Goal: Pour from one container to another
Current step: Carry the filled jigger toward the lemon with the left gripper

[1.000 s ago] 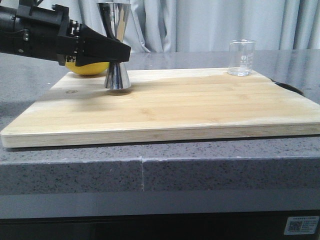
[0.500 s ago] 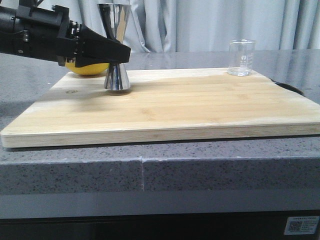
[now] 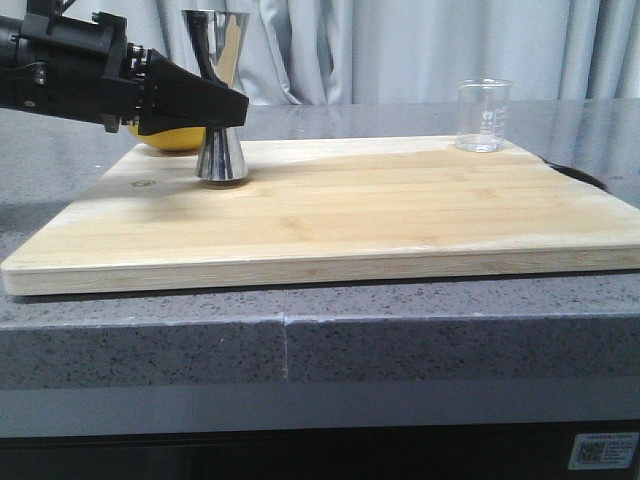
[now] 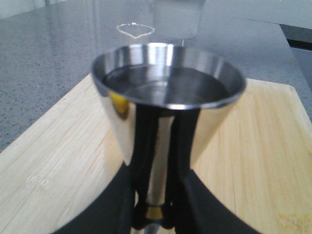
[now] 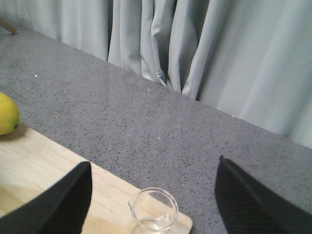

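Wooden board [image 3: 400, 215], shiny hourglass jigger [image 3: 219, 100]

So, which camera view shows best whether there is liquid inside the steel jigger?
The left wrist view: it looks down into the jigger, showing liquid in its upper cup. The front view shows the jigger only from the side, held by the left gripper. The right wrist view misses it.

Pale grey pleated curtains [image 3: 420, 50] behind, speckled grey stone counter [image 3: 300, 340], soft even light
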{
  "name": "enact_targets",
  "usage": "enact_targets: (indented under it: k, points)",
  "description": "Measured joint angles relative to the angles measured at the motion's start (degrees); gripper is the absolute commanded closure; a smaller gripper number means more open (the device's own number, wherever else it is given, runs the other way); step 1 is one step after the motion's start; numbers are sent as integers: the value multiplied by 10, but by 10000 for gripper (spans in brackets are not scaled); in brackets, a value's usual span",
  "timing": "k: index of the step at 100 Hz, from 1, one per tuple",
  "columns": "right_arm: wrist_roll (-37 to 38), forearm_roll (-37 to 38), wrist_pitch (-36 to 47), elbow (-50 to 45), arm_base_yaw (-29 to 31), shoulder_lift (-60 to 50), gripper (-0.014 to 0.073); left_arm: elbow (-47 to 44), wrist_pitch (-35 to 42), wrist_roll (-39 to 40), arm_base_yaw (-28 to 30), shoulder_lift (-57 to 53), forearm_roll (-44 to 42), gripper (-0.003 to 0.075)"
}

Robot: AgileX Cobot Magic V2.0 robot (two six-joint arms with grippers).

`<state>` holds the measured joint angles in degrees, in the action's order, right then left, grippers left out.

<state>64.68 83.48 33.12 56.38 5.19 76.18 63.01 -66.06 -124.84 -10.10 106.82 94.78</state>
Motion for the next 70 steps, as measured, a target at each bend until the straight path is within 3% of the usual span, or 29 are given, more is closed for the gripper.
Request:
enact_targets:
  k: [70]
  points:
    - [0, 0, 0, 0, 0, 0, 112, 0, -1, -1, 0, 0, -26, 739]
